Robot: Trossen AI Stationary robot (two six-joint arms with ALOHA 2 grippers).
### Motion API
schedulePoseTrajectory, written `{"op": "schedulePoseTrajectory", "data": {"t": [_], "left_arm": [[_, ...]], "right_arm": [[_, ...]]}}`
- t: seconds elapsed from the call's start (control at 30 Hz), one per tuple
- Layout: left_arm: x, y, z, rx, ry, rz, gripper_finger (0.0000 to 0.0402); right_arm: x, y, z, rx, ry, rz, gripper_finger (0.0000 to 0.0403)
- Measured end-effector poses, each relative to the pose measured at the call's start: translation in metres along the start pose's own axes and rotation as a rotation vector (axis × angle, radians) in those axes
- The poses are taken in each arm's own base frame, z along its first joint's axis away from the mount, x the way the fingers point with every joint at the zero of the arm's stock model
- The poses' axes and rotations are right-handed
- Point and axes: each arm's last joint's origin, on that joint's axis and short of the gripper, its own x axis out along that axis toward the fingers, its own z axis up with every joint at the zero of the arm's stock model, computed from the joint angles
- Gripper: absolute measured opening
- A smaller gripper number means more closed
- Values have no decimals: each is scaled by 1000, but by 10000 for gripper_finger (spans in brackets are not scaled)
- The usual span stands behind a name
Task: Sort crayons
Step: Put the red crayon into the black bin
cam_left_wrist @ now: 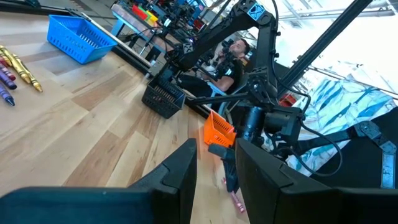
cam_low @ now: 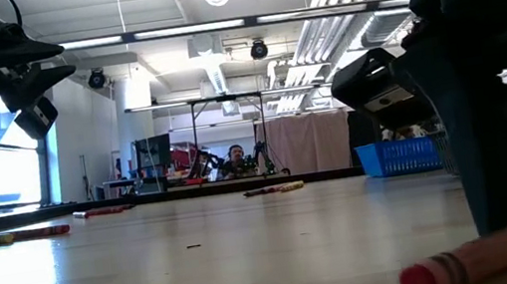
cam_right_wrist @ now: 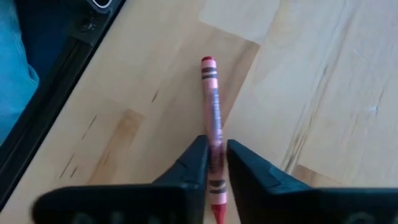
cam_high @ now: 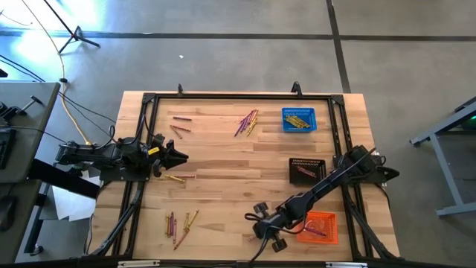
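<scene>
Right wrist view, right end effector (cam_right_wrist: 216,163) clamped on red crayon (cam_right_wrist: 212,102), lengthwise between fingers, flat on table (cam_right_wrist: 311,74).

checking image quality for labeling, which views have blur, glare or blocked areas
Low view: the right gripper looms as a dark mass blocking the right side, windows glare at left. Right wrist view: the red crayon between the fingers is slightly blurred. Left wrist view: bright washed-out background. High view: evenly lit.

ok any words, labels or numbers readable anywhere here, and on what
None can be read.
Red crayon between the right claw fingers: dark bands on its wrapper, no legible print.
Blue basket, black basket, orange basket: no labels visible.
Room beyond the table: any signs too small to read.
</scene>
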Motion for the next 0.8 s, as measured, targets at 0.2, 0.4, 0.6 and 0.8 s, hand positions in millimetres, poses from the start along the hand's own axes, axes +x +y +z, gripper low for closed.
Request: {"op": "schedulePoseTrajectory", "data": {"t": [0.2, 0.4, 0.6, 0.8], "left_arm": [[0, 0, 0, 0, 0, 0, 99], [0, 0, 0, 0, 0, -1, 99], [0, 0, 0, 0, 0, 0, 99], [0, 0, 0, 0, 0, -1, 99]], "right_arm": [[1, 0, 1, -1, -17, 3, 17], [-8, -6, 12, -44, -80, 22, 6], [-42, -13, 17, -73, -70, -27, 10], [-93, -35, -12, -12, 3, -144, 11]]}}
